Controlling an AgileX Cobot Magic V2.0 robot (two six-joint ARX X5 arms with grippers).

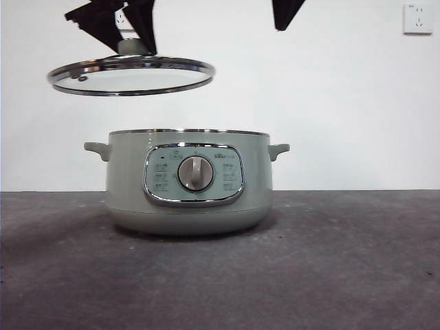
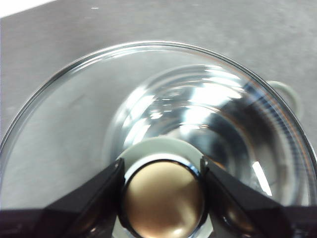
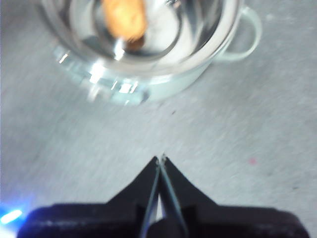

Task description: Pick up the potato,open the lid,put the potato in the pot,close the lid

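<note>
Lid [image 1: 130, 75] is held aloft by the left gripper [image 1: 130, 31], whose two black jaws are clamped on either side of the round knob [image 2: 163, 198]; in the left wrist view the knob's cap reads brassy under reflection, with a pale green collar beneath it. The lid hangs above and to the left of the pot [image 1: 189, 182], well clear of the rim, with its glass dome up and its chrome rim nearly level, tilted only slightly. Being round, it has no long axis; its knob axis points close to vertical. The right gripper [image 3: 161, 161] shows its jaws closed together with nothing between them, over bare grey table [image 3: 257, 148] on the right of the pot; in the front view it is only a black tip at the top edge. The potato [image 3: 125, 17] lies inside the pot on the shiny inner bowl, blurred in the right wrist view; its long axis seems to run roughly across the bowl, but I cannot fix the heading. Judgement: the step in hand is closing the lid. To do it well, carry the lid right until the knob sits over the pot's centre, keep the rim level, then lower straight so the rim seats all round before releasing. Risk: an off-centre descent would catch one edge on the rim and leave the lid tilted.
</note>
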